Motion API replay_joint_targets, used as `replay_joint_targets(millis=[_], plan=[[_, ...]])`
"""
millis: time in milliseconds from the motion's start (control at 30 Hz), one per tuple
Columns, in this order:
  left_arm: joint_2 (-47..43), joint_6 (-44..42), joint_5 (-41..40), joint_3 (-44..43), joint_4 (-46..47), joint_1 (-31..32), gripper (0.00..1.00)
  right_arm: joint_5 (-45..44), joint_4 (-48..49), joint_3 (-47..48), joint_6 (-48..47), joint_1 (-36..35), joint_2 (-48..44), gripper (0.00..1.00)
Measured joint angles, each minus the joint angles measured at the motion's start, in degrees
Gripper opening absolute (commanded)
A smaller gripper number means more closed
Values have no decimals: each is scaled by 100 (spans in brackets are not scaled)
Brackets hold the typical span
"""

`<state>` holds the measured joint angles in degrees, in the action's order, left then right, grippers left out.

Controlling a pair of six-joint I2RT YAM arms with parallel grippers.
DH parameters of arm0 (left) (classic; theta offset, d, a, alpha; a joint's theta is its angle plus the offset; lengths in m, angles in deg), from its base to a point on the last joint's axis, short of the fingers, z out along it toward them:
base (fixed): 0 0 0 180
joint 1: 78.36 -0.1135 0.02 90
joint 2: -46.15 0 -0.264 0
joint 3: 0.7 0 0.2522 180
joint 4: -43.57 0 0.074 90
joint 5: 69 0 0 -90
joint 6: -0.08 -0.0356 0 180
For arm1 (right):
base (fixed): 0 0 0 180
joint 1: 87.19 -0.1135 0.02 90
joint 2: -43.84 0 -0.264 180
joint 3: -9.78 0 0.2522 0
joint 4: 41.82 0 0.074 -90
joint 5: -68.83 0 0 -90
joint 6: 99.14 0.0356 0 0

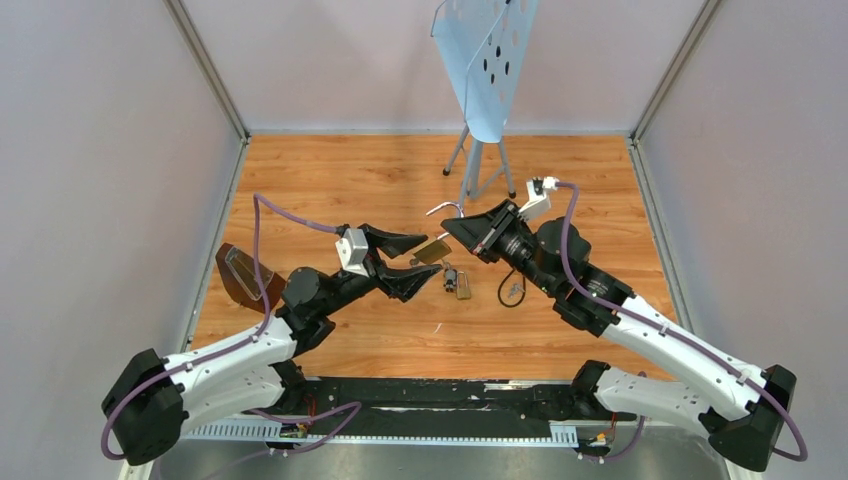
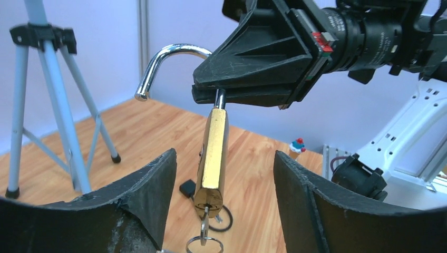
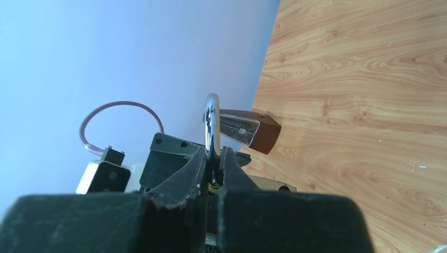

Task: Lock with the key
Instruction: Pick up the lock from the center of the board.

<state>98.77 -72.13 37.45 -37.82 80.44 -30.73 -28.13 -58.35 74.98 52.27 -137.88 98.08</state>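
Note:
My right gripper point(image 1: 465, 228) is shut on the silver shackle point(image 2: 174, 52) of the brass padlock point(image 2: 213, 158) and holds it in the air. The body points sideways, towards my left gripper, and the shackle's free end is out of the body. The small silver key point(image 2: 204, 225) sticks in the keyhole at the bottom, with a thin ring below it. My left gripper point(image 2: 224, 155) is open, one finger on each side of the padlock body, not touching it. In the right wrist view the shackle point(image 3: 212, 126) is pinched between my right gripper's point(image 3: 213, 158) shut jaws.
A key bunch with a dark fob point(image 1: 456, 282) and a black cord loop point(image 1: 510, 292) lie on the wooden table under the padlock. A tripod stand point(image 1: 480, 150) with a blue perforated sheet stands at the back. A brown box point(image 1: 240, 275) lies at the left edge.

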Motion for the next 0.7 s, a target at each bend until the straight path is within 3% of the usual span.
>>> replay_joint_targets(millis=[167, 400, 567, 700], plan=[[184, 66, 92, 195, 802, 2, 60, -94, 0, 0, 181, 0, -96, 0], [697, 254, 170, 278, 1624, 0, 59, -111, -2, 0, 389, 0, -109, 0], [1045, 385, 216, 280, 1993, 0, 46, -83, -4, 0, 455, 0, -190, 0], [1196, 531, 278, 280, 2249, 0, 42, -42, 0, -2, 516, 0, -323, 0]])
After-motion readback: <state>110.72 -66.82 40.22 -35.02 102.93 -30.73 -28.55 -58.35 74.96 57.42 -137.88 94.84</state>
